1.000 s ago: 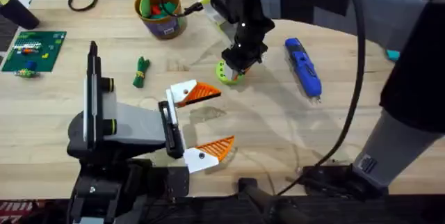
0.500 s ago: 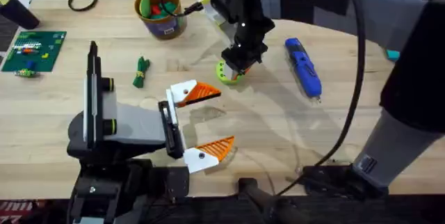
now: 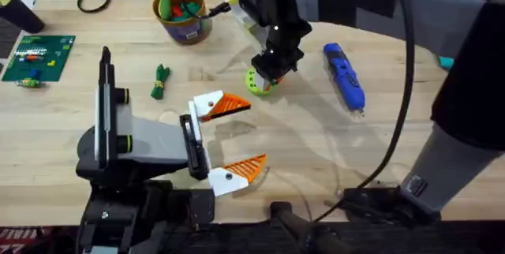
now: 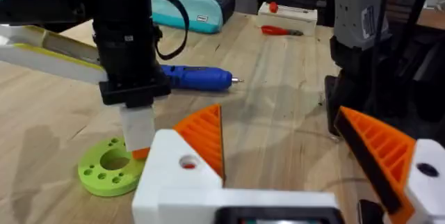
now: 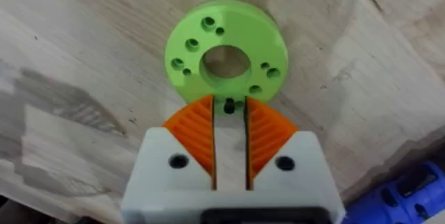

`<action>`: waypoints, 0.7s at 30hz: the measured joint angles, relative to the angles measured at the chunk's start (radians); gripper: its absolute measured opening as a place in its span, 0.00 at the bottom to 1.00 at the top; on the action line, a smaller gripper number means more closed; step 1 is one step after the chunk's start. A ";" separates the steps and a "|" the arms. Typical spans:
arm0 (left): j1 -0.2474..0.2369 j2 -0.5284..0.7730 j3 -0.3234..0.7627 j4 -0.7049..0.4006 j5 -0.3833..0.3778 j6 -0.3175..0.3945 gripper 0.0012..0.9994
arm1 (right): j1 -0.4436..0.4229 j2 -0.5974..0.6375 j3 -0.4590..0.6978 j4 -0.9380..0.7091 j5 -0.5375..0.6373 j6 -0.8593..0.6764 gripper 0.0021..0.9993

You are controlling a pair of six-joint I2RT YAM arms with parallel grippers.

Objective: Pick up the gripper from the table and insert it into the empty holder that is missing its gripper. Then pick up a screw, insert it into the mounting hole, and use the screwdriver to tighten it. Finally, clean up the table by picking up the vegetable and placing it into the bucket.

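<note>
Right jaws (image 5: 229, 116) nearly shut, parted around a small dark screw standing in a hole of the green disc (image 5: 226, 50); it should descend straight, aligned with the hole.

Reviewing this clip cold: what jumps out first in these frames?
The right gripper, its orange pads nearly together, is poised at the rim of the lime-green disc mid-table. Nearer the bases, the left gripper is spread wide open above bare wood. The blue screwdriver lies to the right of the disc.

Both end effectors have 2 white fingers (image 5: 229, 168) with orange ribbed pads, on black-and-grey arms.
</note>
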 joint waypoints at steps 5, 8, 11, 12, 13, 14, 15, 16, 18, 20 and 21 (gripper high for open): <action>0.000 0.000 0.000 0.000 0.000 0.000 0.99 | 0.000 0.000 0.000 0.005 -0.001 0.004 0.14; 0.000 0.000 0.000 0.000 0.000 0.000 0.99 | 0.000 0.000 0.000 0.006 -0.001 0.005 0.13; 0.000 0.000 0.000 0.000 0.000 0.000 0.99 | 0.000 0.000 0.000 0.006 -0.001 0.005 0.13; 0.000 0.000 0.000 0.000 0.000 0.000 0.99 | 0.000 0.000 0.000 0.006 -0.001 0.005 0.13; 0.000 0.000 0.000 0.000 0.000 0.000 0.99 | 0.000 0.000 0.000 0.006 -0.001 0.006 0.12; 0.000 0.000 0.000 0.000 0.000 0.000 0.99 | 0.000 0.000 0.000 0.006 -0.001 0.007 0.10; 0.000 0.000 0.000 0.000 0.000 0.000 0.99 | 0.000 0.000 0.000 0.007 -0.001 0.008 0.09; 0.000 0.000 0.000 0.000 0.000 0.000 0.99 | 0.000 0.000 0.000 0.007 -0.001 0.008 0.07; 0.000 0.000 0.000 0.000 0.000 0.000 0.99 | 0.000 0.000 0.000 0.007 -0.001 0.008 0.02; 0.000 0.000 0.000 0.000 0.000 0.000 0.99 | 0.000 0.000 0.000 0.007 -0.001 0.008 0.00; 0.000 0.000 0.000 0.000 0.000 0.000 0.99 | 0.000 0.000 0.000 0.007 -0.001 0.008 0.00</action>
